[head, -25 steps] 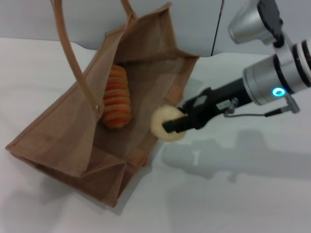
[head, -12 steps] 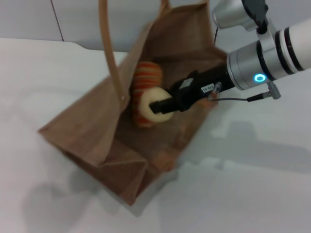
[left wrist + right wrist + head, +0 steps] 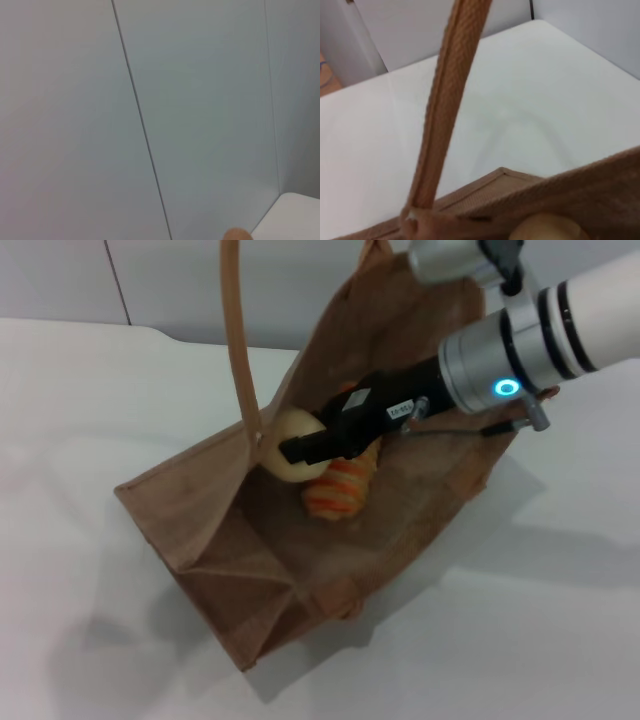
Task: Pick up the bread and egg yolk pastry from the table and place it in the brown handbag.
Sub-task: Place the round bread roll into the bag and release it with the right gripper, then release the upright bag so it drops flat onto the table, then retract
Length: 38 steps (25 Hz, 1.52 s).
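The brown handbag (image 3: 250, 540) lies tilted open on the white table in the head view. The bread (image 3: 340, 490), orange and cream striped, lies inside it. My right gripper (image 3: 292, 452) reaches into the bag's mouth and is shut on the egg yolk pastry (image 3: 288, 452), held inside the bag beside the bread, close to the near wall. In the right wrist view the pastry (image 3: 547, 229) shows just behind the bag's rim (image 3: 530, 195) and a handle (image 3: 447, 107). The left gripper is out of view; a bag handle (image 3: 236, 330) runs up out of frame.
White table (image 3: 90, 410) surrounds the bag, with a grey panelled wall (image 3: 170, 280) behind. The left wrist view shows only wall panels (image 3: 200, 100), a corner of the white table and a small tan tip (image 3: 236, 234) at the edge.
My right gripper has carried the pastry from outside the bag's right edge, over the rim, into the bag. The bag has shifted right and turned in view, its handle lifted.
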Each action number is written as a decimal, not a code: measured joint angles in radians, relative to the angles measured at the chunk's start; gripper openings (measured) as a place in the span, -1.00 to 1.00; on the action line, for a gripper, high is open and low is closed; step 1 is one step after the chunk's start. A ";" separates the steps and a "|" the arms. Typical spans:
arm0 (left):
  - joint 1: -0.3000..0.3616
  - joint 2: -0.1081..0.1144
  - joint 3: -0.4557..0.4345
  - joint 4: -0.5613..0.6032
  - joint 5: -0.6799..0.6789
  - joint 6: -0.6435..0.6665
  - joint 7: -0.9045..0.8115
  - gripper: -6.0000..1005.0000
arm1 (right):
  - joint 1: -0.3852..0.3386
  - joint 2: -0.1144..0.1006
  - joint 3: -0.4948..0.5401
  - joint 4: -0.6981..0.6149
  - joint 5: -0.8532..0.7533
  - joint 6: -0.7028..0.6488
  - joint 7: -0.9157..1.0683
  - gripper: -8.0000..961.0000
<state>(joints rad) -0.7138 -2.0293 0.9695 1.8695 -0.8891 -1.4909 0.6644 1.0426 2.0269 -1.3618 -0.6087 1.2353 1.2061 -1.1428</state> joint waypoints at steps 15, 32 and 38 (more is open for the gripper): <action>0.013 0.000 -0.002 0.000 0.007 0.025 -0.008 -0.69 | 0.025 0.005 -0.091 0.011 0.009 -0.073 0.005 0.51; 0.087 0.004 -0.067 -0.112 -0.075 0.077 0.110 -0.67 | -0.264 -0.036 0.190 -0.264 -0.287 -0.021 0.098 0.86; 0.082 0.002 -0.067 -0.199 -0.147 0.094 0.188 -0.66 | -0.371 0.000 0.349 -0.433 -0.380 -0.054 0.107 0.86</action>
<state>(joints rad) -0.6318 -2.0271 0.9022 1.6709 -1.0361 -1.3969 0.8521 0.6716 2.0273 -1.0124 -1.0422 0.8555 1.1525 -1.0359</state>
